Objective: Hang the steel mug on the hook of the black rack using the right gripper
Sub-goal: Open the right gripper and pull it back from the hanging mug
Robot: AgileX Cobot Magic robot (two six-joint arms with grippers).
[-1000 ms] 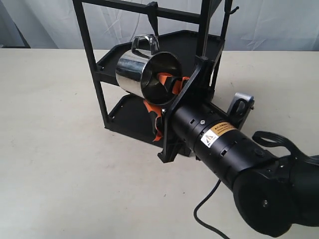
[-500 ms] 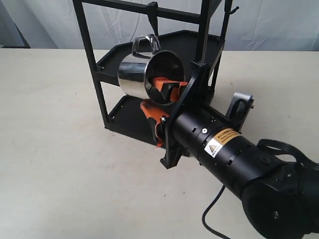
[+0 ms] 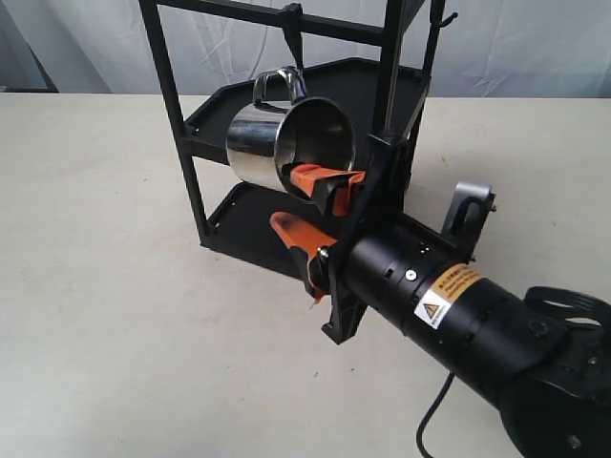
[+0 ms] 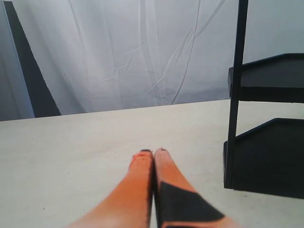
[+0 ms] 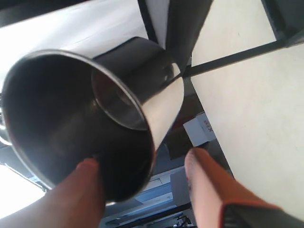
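Observation:
The steel mug hangs tilted in front of the black rack, its mouth facing my right arm. Its looped handle sits at the tip of the hook, a short black prong under the rack's top bar. My right gripper is open: one orange finger reaches into the mug's mouth, the other is below and apart from the wall. In the right wrist view the mug has its rim between the spread fingers of that gripper. My left gripper is shut and empty above the table.
The rack's two tray shelves lie behind and below the mug. A thin curled wire hook is at the rack's top right. The rack's post and shelves stand beside the left gripper. A cable trails under the right arm.
The right gripper's fingers have stayed apart, and the arm has shifted slightly at about the same height. The mug stays hanging by its handle.

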